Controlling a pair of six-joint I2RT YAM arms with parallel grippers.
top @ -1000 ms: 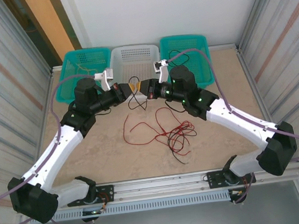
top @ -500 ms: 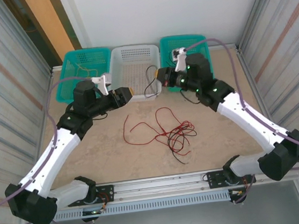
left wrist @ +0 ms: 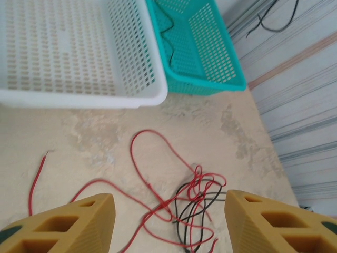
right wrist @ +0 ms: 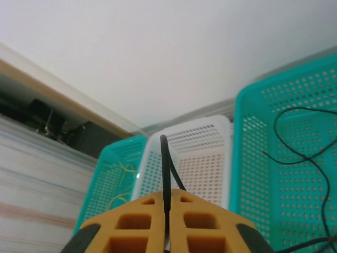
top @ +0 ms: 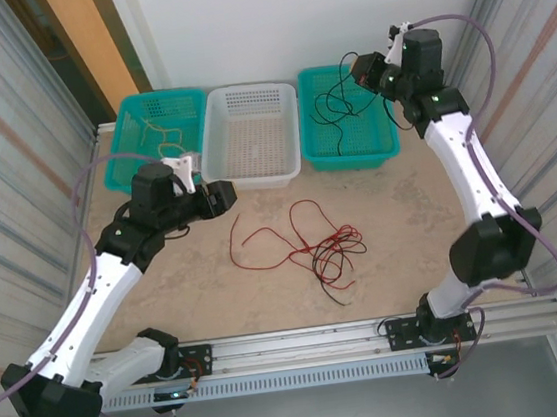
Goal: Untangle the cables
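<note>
step in hand: judged to be the drop-off of one freed strand. the right pincer point(top: 364, 71) hangs high at 1 o'clock of the desk point(top: 166, 282), above the right teal basket point(top: 352, 160).
right pincer state: pads pressed together on the held black cable point(right wrist: 165, 168), which stands up through the seam between them. no gap shows beyond the wire itself.
held black cable: trails from that pincer down into the right teal basket, with its lower loops lying on the basket floor.
how to do it well: keep the pincer over the basket's middle and come down before letting go, so the upper length folds inside the rim and does not drape over the wall. part the pads fully and lift straight up, checking that the wire does not cling to a pad.
left pincer point(left wrist: 168, 196): jaws set wide apart, nothing between them and nothing touched. it hovers just at 6 o'clock of the white basket point(top: 252, 171), looking down on the knot.
work left: the red cable point(left wrist: 202, 181) and a second black cable point(top: 327, 263) lie interlaced near the desk's centre, at 6 o'clock of the white basket.
pale yellow cable point(top: 164, 131): lies in the left teal basket point(top: 124, 135) at 11 o'clock, apart from the rest.
risk: judged low, though a springy wire could climb back over the rim.
</note>
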